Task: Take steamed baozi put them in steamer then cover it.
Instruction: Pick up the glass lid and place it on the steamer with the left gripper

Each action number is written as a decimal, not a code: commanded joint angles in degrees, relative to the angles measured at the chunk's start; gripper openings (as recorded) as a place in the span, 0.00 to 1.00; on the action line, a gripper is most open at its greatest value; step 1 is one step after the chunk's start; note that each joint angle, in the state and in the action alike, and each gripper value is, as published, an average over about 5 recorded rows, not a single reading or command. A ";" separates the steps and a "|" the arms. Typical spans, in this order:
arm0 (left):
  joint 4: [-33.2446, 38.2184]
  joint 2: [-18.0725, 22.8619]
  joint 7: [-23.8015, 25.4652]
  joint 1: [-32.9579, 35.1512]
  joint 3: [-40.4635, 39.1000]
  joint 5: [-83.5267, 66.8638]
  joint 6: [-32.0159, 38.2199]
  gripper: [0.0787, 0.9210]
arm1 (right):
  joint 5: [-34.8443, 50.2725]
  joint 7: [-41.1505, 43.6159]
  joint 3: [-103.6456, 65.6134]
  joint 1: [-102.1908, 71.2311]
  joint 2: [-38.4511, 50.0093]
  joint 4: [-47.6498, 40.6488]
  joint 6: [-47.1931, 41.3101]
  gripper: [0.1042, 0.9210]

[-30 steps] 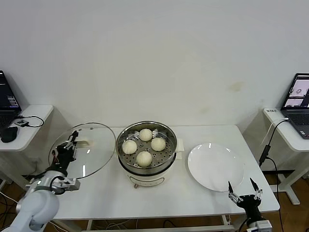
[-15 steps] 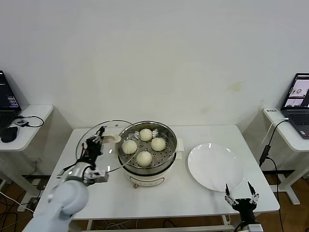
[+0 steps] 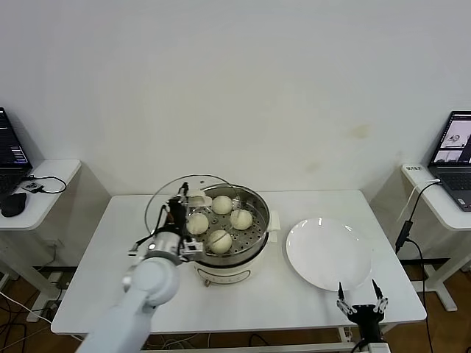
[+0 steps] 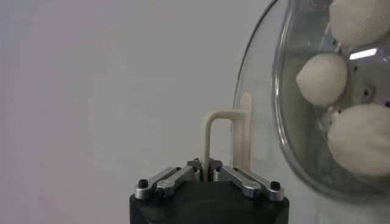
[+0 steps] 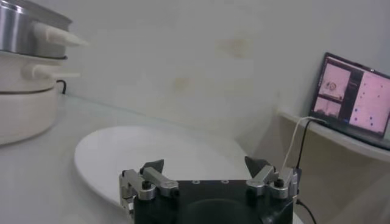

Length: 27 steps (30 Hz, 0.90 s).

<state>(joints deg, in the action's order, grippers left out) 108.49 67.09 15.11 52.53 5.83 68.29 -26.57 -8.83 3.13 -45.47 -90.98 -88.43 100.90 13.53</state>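
My left gripper (image 3: 182, 208) is clamped on the cream-white bar handle of the cover (image 3: 193, 193). In the left wrist view the handle (image 4: 223, 146) stands pinched between my two fingers (image 4: 245, 180), with the lid's metal rim curving away beyond it. I carry the cover roughly level above the steamer's (image 3: 228, 228) left rim, its glass partly overlapping the pot's left side and not seated flat on it.

The cover is round clear glass with a thin metal rim, and the buns show through it. The steamer is a shiny steel pot with a perforated tray, sitting on a cream-white base near the middle of the table (image 3: 96, 279).

Inside the steamer I count four steamed baozi (image 3: 241, 218), smooth, round and cream-white, sitting close together on the tray; three of them (image 4: 322, 79) show in the left wrist view.

My right gripper (image 3: 358, 304) hangs at the table's front right edge, just in front of the white plate (image 3: 327, 254), its fingers (image 5: 152, 171) spread wide and holding nothing. One plate, one steamer, one cover. A laptop (image 3: 455, 158) sits on the side desk at the right.
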 commanded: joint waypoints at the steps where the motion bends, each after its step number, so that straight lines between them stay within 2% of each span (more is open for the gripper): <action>1: -3.70 12.23 3.54 -2.94 -4.26 12.40 -1.30 0.08 | -0.79 -0.49 0.18 -0.21 -0.57 -1.09 0.82 0.88; 10: -7.08 15.77 3.05 -2.47 -5.70 15.21 -0.34 0.08 | -0.86 -0.43 0.40 -0.43 -0.48 -1.52 1.42 0.88; 27: -7.81 14.87 2.74 -1.07 -3.30 15.26 0.66 0.08 | -1.30 -0.30 1.53 -0.90 -0.47 -2.25 1.91 0.88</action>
<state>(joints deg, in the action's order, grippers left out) 101.62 80.64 17.72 51.44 1.98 82.31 -26.02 -10.02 2.80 -44.32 -91.98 -88.81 98.87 15.43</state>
